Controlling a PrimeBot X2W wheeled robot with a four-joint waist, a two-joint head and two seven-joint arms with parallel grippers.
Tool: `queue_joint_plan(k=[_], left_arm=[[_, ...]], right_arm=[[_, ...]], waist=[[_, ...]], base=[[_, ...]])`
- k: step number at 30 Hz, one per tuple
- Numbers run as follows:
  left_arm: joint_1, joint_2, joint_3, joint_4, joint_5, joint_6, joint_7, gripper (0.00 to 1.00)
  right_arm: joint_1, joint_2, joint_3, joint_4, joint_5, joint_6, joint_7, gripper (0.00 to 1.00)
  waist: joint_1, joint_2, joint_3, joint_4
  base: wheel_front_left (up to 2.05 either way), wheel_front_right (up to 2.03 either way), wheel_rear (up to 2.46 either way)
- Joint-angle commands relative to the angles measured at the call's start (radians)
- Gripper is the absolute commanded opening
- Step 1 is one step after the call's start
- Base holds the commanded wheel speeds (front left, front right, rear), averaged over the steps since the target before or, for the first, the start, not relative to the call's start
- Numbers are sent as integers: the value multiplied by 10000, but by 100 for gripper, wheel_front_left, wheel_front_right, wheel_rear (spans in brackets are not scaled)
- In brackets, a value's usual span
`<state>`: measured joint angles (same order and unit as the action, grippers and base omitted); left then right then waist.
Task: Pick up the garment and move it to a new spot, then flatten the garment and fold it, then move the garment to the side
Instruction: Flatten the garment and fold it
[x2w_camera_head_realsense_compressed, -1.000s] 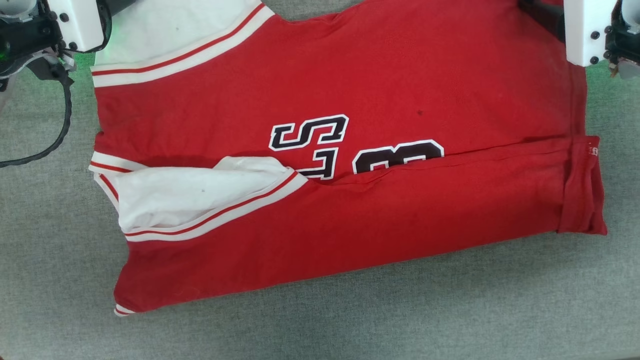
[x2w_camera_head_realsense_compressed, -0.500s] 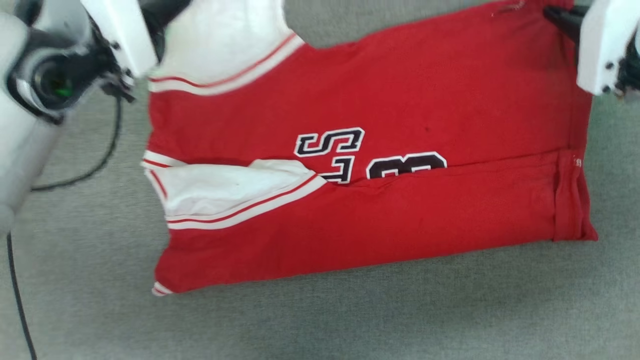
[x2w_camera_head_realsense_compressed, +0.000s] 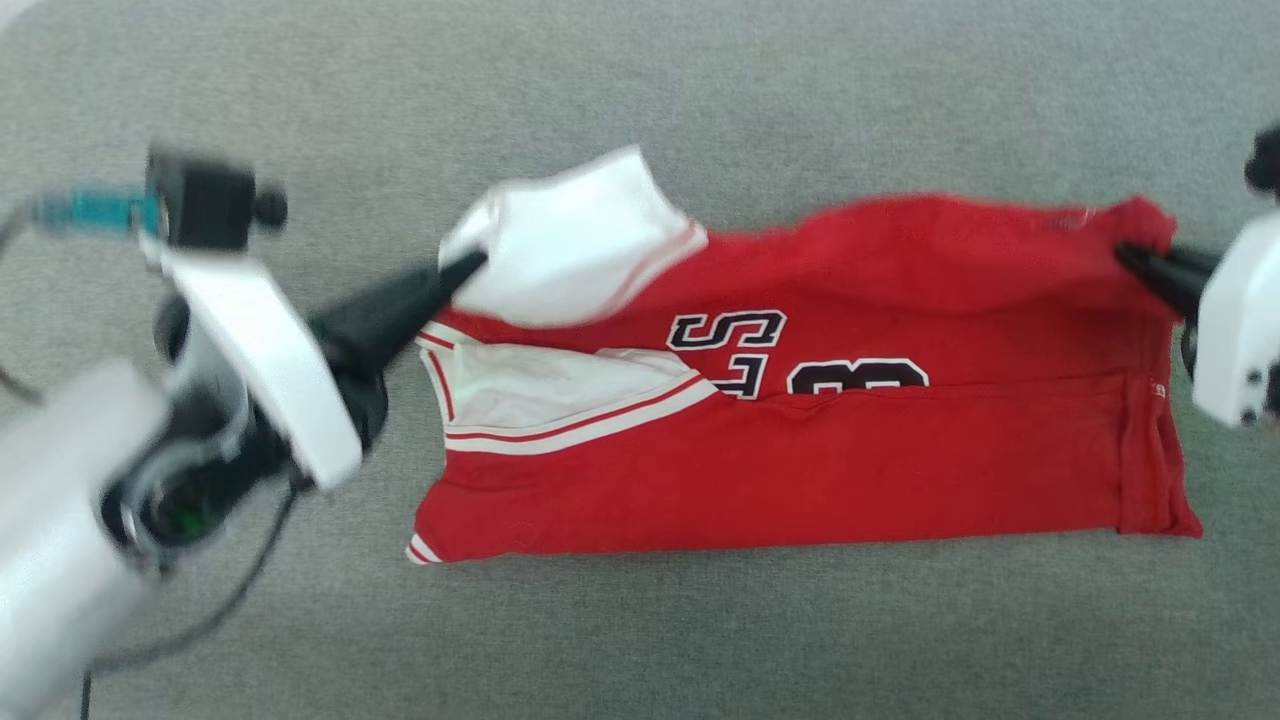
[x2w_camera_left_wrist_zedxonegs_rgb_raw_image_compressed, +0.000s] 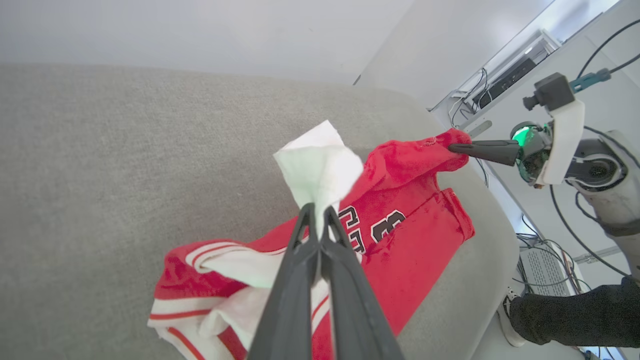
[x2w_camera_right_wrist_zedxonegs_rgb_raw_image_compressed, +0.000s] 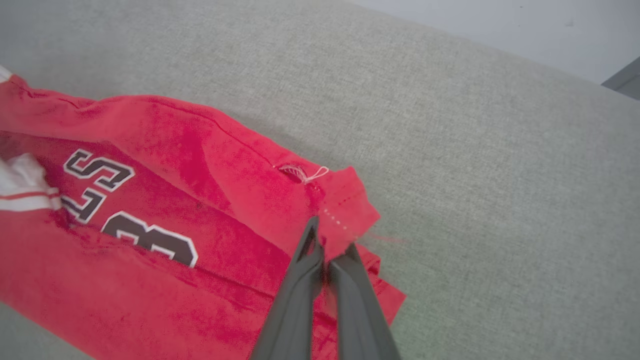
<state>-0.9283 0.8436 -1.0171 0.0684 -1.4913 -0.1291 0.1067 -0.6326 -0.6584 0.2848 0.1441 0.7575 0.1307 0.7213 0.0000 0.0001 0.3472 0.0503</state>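
**Shirt pinched at both ends**

Shirt lies part-folded on grey surface, its far edge lifted. Left claw pinches the white sleeve. Right claw pinches the far red hem corner. The near fold rests flat.

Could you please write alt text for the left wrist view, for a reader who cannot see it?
The left gripper, shut, pinches a white sleeve of the red garment above a grey padded surface; opposite, the right gripper pinches a red corner of the garment.
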Motion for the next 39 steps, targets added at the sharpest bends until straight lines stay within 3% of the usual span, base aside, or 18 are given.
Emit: queue_joint_plan(k=[1,8,14,20,26,27,28,29,30,31,32,33,39], left_arm=[[436,95,-70,-238,12,-21,-332,0],[2470,533,-587,-986,337,-21,-2196,0],[3114,211,-1134,-785,647,-22,-2669,0],[3168,-486,-1740,490,999,-22,-2611,0],[3056,-731,-1898,1221,1031,-22,-2875,0],[3032,-741,-1890,1297,1041,-22,-2958,0],[3001,-750,-1857,1342,1050,-22,-3043,7],[2988,-765,-1805,1360,1047,-22,-3144,27],[2997,-779,-1753,1361,1040,-22,-3242,45],[3033,-785,-1692,1348,1025,-22,-3335,80],[3091,-774,-1603,1345,1008,-22,-3425,95],[3164,-763,-1509,1381,1022,-20,-3501,100],[3537,-946,-835,1587,1461,-22,-3720,100]], right_arm=[[408,-16,-158,-232,-16,0,-50,0],[2819,233,-1701,-1646,-253,0,-88,0],[4030,729,-2815,-2303,-586,0,81,0],[4603,1202,-3293,-1652,-1024,0,-588,0],[4442,1368,-3059,-1040,-1340,0,-1203,0],[4389,1400,-3006,-967,-1344,0,-1318,17],[4358,1435,-2979,-905,-1352,0,-1443,36],[4349,1448,-2960,-854,-1355,0,-1511,75],[4340,1433,-2945,-817,-1339,0,-1533,100],[4307,1419,-2965,-769,-1306,0,-1598,100],[4281,1426,-3032,-738,-1248,0,-1643,100],[4286,1434,-3086,-689,-1230,0,-1662,100],[4532,1282,-3617,-465,-972,0,-1459,100]], waist=[[0,-1,-132,107],[0,-1,-194,282],[0,-1,-56,409],[0,-1,14,406],[0,-1,0,247],[0,-1,-7,222],[0,-1,-16,201],[0,-1,-24,184],[0,-1,-32,168],[0,-1,-52,157],[0,-1,-85,165],[0,-1,-123,188],[0,-1,-360,554]], base=[[0,0,0],[0,0,0],[0,0,0],[0,0,0],[0,0,0],[0,0,0],[0,0,0],[0,0,0],[0,0,0],[0,0,0],[0,0,0],[0,0,0],[0,0,0]])
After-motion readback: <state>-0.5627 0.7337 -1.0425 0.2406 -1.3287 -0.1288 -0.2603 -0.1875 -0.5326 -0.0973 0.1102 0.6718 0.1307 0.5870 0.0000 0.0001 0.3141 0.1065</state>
